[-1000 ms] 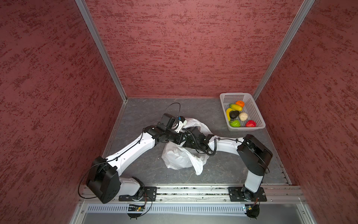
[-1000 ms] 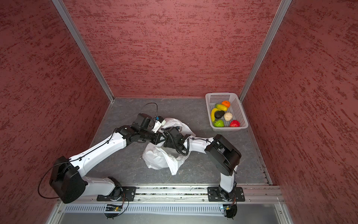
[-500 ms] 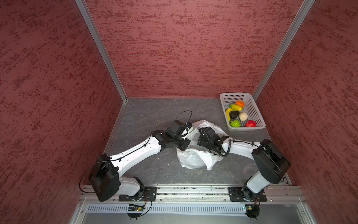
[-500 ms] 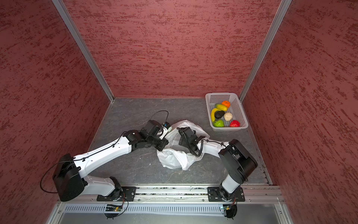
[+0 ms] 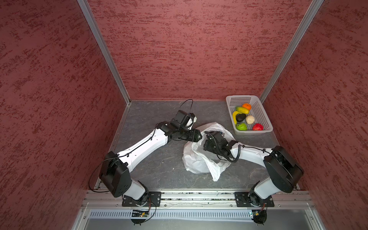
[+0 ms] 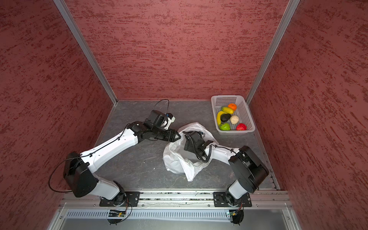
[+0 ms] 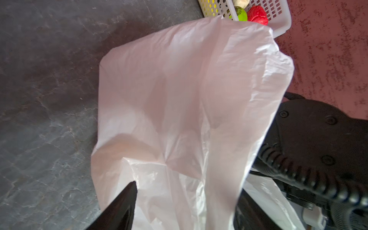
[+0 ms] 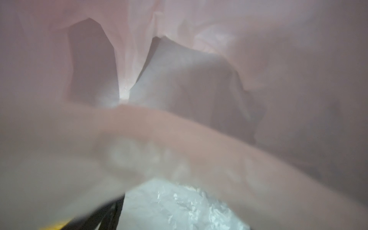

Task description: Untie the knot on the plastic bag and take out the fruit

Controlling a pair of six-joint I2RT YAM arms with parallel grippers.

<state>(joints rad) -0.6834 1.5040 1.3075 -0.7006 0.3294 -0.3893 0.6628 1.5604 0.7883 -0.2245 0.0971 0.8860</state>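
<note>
Stretching high in both top views, the left gripper [image 5: 199,136] is meeting the plastic bag [image 5: 196,164] at its rim, the right gripper [image 5: 206,145] is sitting inside it, and the fruit [image 5: 241,117] is lying in the basket [image 5: 253,132]; in the left wrist view its fingers [image 7: 121,207] are standing spread astride the bag; in the right wrist view the bag is veiling the jaws, state untellable.

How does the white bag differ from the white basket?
The plastic bag is thin, crumpled film; the basket is rigid and perforated. The bag lies mid-floor, the right arm reaching into it; the basket sits untouched in the far corner. The basket holds the fruit; the bag shows something yellow inside. Both are white plastic.
</note>
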